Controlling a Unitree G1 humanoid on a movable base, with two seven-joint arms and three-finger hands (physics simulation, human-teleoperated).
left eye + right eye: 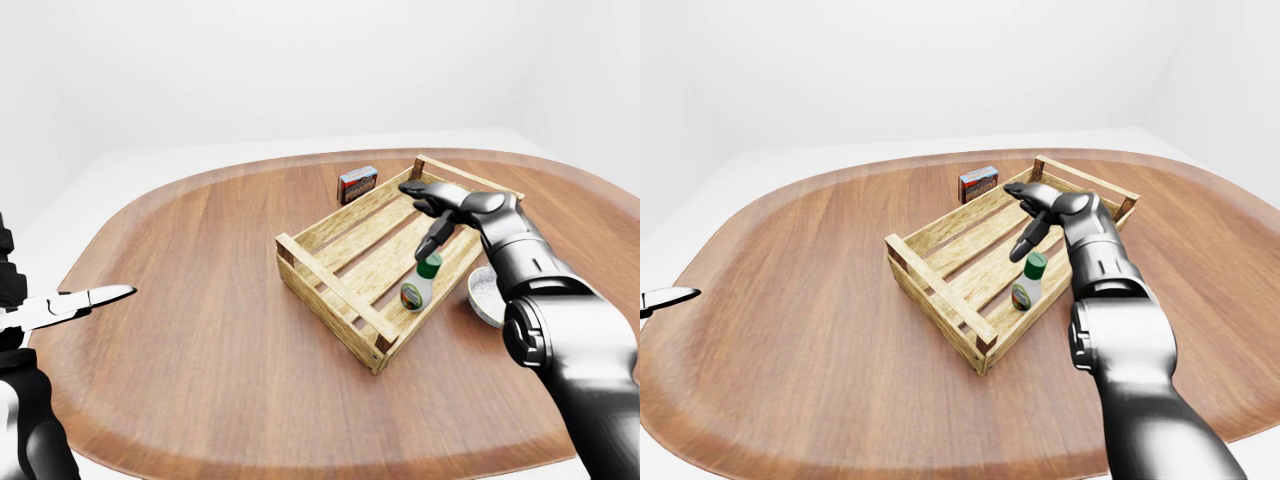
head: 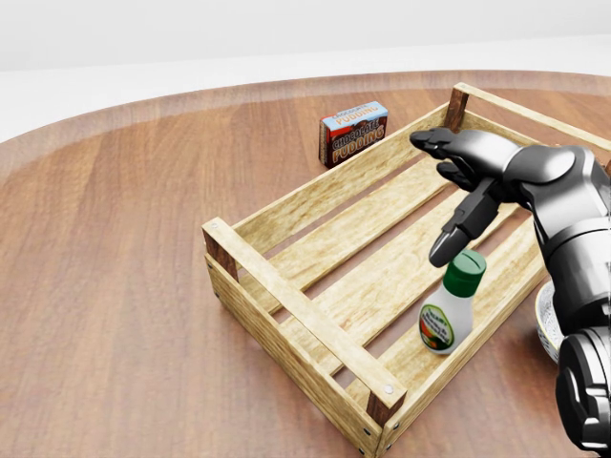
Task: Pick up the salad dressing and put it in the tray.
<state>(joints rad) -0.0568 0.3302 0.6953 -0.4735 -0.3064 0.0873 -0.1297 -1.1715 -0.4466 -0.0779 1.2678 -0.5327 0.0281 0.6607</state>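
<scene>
The left hand [image 1: 60, 305] hangs beside the table [image 2: 124, 286], apparently holding nothing. The salad dressing [image 2: 451, 306] stands upright inside the tray [image 2: 286, 291]. Above it, the right hand [image 2: 456, 181] hovers with fingers spread, holding nothing.

Bare white room, wooden table [image 1: 200, 330]

head view: close, looking down | eye views: wider, farther | shared: wooden tray [image 2: 286, 296]
</scene>
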